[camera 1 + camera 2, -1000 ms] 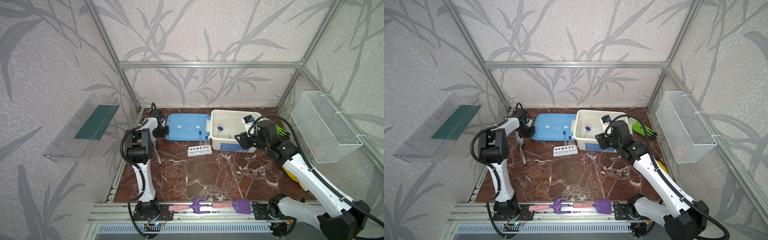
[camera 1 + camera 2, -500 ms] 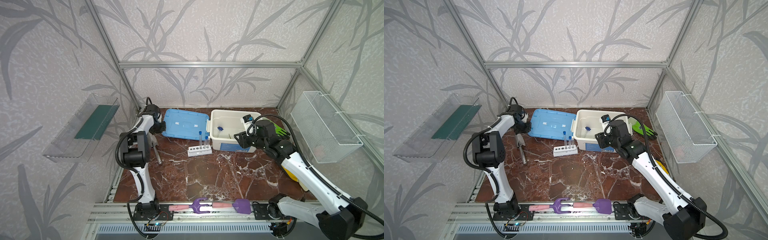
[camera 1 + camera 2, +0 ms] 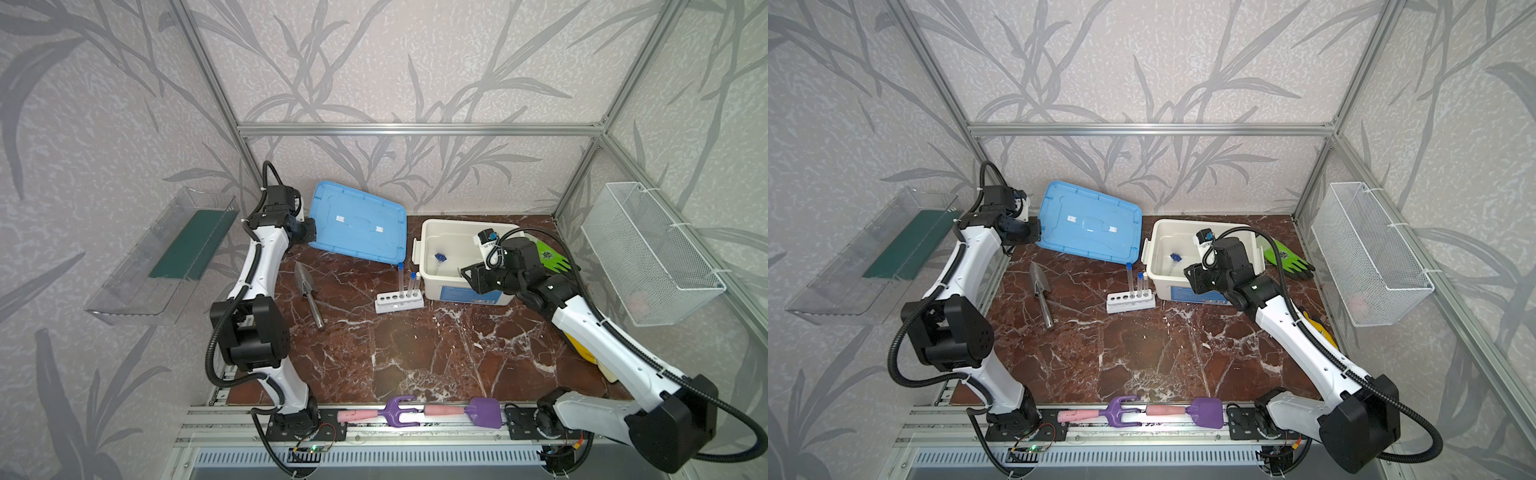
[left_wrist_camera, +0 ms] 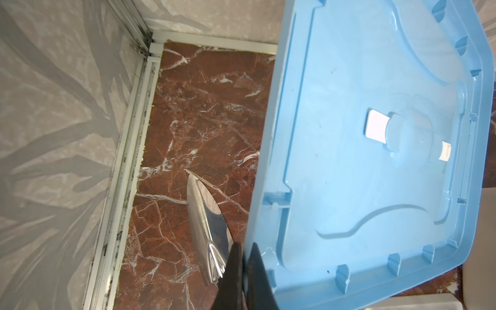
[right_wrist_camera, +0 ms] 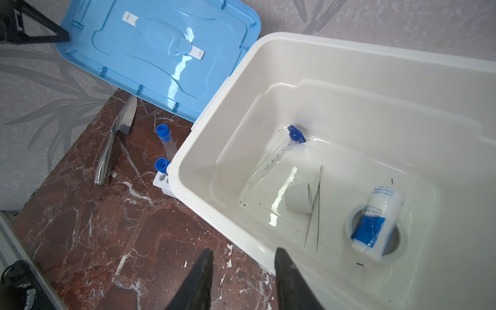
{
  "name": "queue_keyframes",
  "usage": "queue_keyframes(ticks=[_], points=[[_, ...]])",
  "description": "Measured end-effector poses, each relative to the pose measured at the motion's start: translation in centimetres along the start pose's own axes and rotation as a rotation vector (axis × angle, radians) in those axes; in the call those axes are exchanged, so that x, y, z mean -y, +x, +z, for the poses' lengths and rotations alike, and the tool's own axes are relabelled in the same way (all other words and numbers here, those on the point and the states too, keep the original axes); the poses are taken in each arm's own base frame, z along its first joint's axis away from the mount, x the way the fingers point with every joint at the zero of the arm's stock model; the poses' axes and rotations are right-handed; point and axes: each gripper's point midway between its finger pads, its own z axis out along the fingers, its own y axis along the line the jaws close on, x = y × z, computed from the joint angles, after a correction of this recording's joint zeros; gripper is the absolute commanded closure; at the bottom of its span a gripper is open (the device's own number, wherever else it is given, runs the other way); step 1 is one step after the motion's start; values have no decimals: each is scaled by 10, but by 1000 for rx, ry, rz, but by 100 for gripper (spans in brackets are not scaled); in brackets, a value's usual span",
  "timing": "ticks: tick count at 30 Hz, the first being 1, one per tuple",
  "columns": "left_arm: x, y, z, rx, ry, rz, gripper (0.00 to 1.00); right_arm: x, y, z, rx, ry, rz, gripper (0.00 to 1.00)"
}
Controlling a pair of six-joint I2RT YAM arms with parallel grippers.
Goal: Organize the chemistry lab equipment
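The blue lid (image 3: pixel 357 228) is clamped by the left jaws; the right jaws are held half-open, empty.

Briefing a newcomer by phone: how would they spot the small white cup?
Look inside the white bin beside the blue lid. The small white cup lies on its side next to thin tweezers; unlike the nearby bottle, it has no blue.

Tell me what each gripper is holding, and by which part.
Left gripper pinches the light-blue plastic bin lid by its rim near a corner. Right gripper is open over the white plastic bin, holding nothing.
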Motion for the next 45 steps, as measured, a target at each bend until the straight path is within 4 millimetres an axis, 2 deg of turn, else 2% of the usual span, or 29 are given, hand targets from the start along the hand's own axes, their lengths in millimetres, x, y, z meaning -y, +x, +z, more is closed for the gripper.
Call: queue_keyframes(ticks=[5, 10, 11, 14, 17, 21, 26, 30, 34, 41, 45], points=[[-2, -25, -60, 130, -31, 25, 100, -6, -3, 10, -12, -52, 17, 56], [-12, -35, -122, 249, -67, 28, 100, -17, -28, 15, 11, -144, 21, 44], [-13, -36, -132, 268, -70, 27, 100, -19, -34, 15, 19, -167, 19, 39], [-14, -36, -163, 325, -73, 24, 100, -28, -50, 13, 50, -245, 16, 16], [-7, -32, -186, 357, -44, 27, 100, -37, -63, 8, 85, -332, 5, 2], [10, -21, -202, 374, 47, 42, 100, -45, -80, 5, 129, -421, -3, 1], [31, -4, -212, 373, 169, 48, 100, -53, -102, 7, 171, -536, 5, 1], [45, 5, -215, 371, 249, 43, 100, -60, -112, 4, 194, -611, 32, 1], [54, 12, -213, 358, 312, 34, 100, -72, -124, -8, 236, -685, 27, 1], [64, 15, -207, 345, 376, 26, 100, -96, -127, -17, 233, -777, 13, 0], [66, 15, -205, 347, 392, 29, 100, -105, -128, -20, 228, -804, 5, 11]])
